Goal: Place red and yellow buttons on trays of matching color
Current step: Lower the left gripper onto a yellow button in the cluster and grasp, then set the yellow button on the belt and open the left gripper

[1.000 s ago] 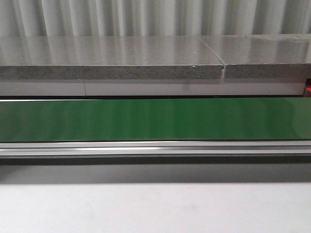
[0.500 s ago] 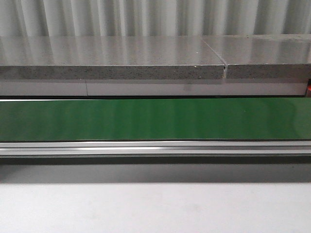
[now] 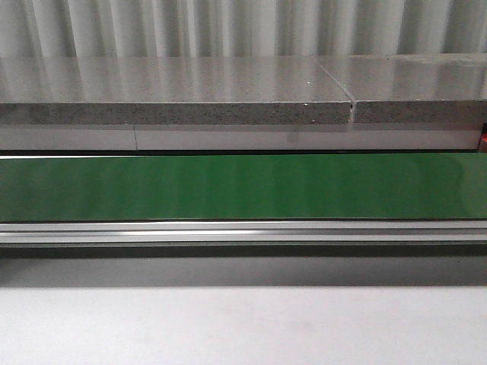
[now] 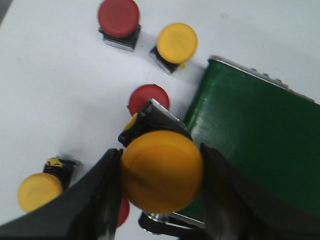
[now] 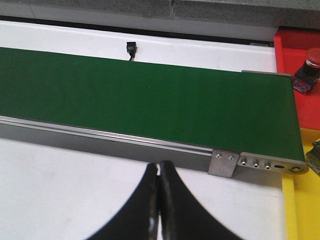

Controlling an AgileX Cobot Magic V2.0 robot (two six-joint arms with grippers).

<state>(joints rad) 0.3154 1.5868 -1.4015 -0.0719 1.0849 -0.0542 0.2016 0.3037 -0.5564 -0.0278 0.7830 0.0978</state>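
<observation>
White desk point(image 3: 243, 327) up front, green conveyor belt point(image 3: 243, 186) across the middle, grey stone ledge point(image 3: 175, 95) behind it, corrugated wall point(image 3: 228, 26) at the back. Front view shows no arms, buttons or trays, only a red sliver at the right edge, can't tell what it is

Left wrist view: left gripper point(image 4: 161, 172) fingers point(image 4: 90, 200) clamped on a yellow button point(image 4: 162, 170), held over the belt end point(image 4: 255, 135). Its cap hides most of its body. Loose on the desk beside the belt end: red button point(image 4: 119, 20), second yellow button point(image 4: 177, 44), another red one point(image 4: 145, 96) partly behind the held button, third yellow button point(image 4: 40, 187) near the finger, plus a red sliver point(image 4: 123, 212) mostly hidden by the finger

Right wrist view: right gripper point(image 5: 159, 172) fingers point(image 5: 145, 210) pressed together, holding nothing, over the desk near the belt's rail. Past the belt's other end, red tray point(image 5: 295, 45) with a red button point(image 5: 308, 70) in it, cut off by the frame. Yellow tray point(image 5: 300, 205) next to it, a dark object point(image 5: 314, 156) in it too cropped to identify. Small black part point(image 5: 131, 49) on the desk beyond the belt
</observation>
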